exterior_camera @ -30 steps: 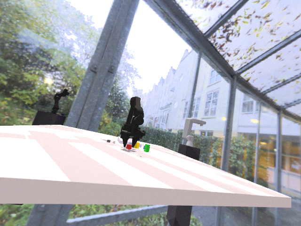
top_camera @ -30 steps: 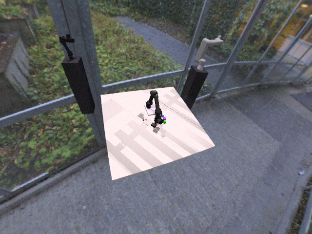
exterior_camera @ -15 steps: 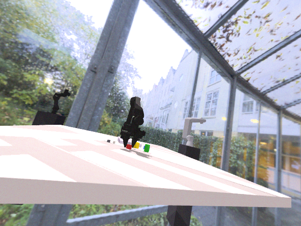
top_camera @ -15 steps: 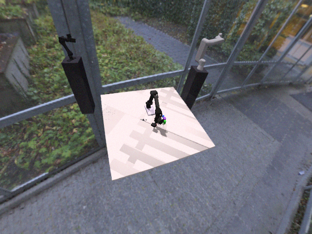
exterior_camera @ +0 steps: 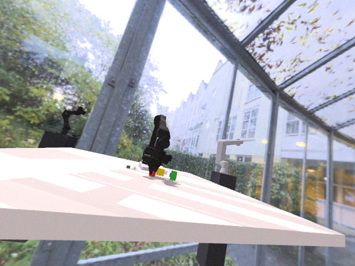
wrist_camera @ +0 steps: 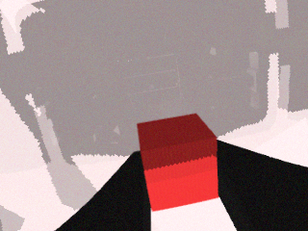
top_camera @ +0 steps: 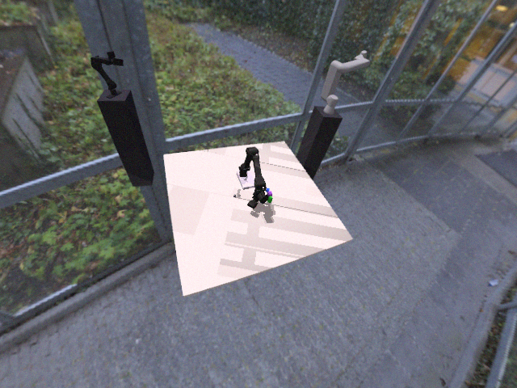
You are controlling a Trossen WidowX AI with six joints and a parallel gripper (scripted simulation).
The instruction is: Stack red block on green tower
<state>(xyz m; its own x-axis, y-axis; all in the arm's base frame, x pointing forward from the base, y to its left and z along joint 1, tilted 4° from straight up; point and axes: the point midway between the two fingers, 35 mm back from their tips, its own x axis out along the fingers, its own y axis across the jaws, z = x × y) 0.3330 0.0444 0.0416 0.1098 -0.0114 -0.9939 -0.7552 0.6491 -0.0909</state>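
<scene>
Closed around the small red cube (wrist_camera: 181, 161), the black parallel-jaw gripper (wrist_camera: 183, 183) presses its two dark fingers against the cube's left and right faces in the wrist view, with the cube sitting between the fingertips and the pale table surface showing beneath it. From the exterior view the black six-joint arm (exterior_camera: 158, 143) bends down steeply from its base, and the red cube (exterior_camera: 152, 173) appears at the very bottom of the gripper (exterior_camera: 152, 170), low against the pinkish-white table top (exterior_camera: 86, 194); whether it touches the table or is just lifted clear cannot be told. Just to the right of it stands a small yellow cube (exterior_camera: 160, 172), and a little farther right the green tower (exterior_camera: 173, 175), an upright green block taller than the other two, apart from the gripper. A tiny blue piece shows just at the tower's left edge. In the top view the arm (top_camera: 255, 177) reaches toward the near side of the table (top_camera: 208, 250), and the green tower (top_camera: 270, 199) peeks out beside the gripper with purple and blue specks above it; the red cube is hidden by the arm there.
</scene>
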